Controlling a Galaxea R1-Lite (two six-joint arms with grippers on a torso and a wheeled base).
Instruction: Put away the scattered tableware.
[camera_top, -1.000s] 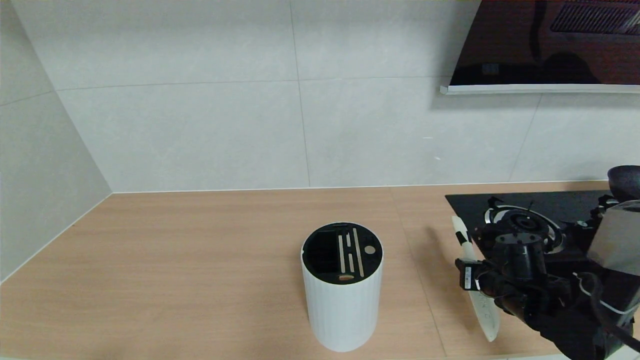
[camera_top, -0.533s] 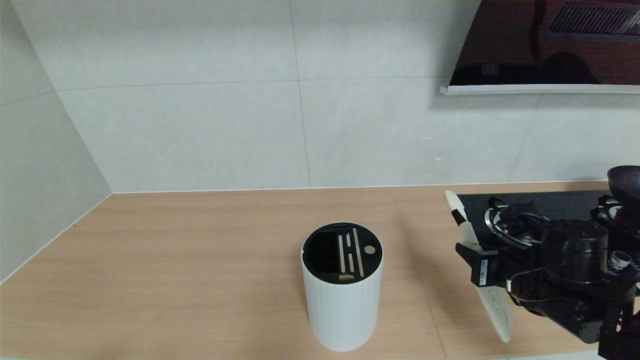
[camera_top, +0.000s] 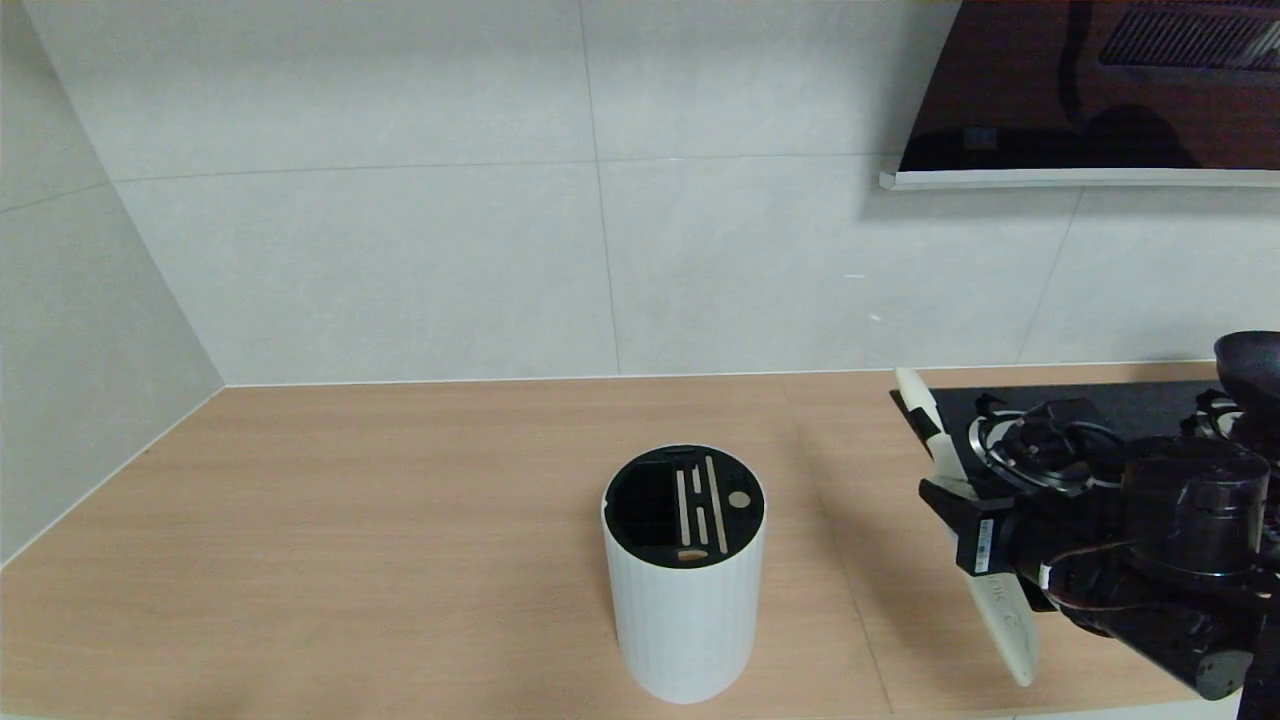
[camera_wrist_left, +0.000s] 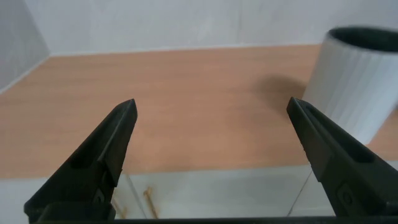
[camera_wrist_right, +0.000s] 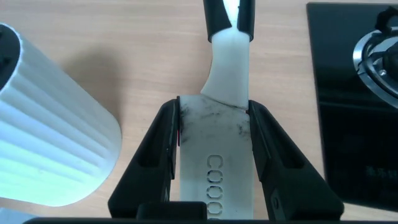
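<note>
A white knife (camera_top: 1003, 620) with a black band on its handle hangs above the wooden counter (camera_top: 400, 520). Its blade is clamped between the fingers of the right gripper (camera_wrist_right: 214, 124), with the handle pointing toward the counter's back and the tip toward its near edge. To its left, apart from it, a white ribbed cylindrical holder (camera_top: 685, 600) stands upright, its black top slotted.

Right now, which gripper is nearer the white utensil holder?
Right, it seems. The right gripper, shut on the knife, hangs just beside the holder, on its stove side. The left gripper, open, sits back near the counter's front edge, holder ahead of it.
</note>
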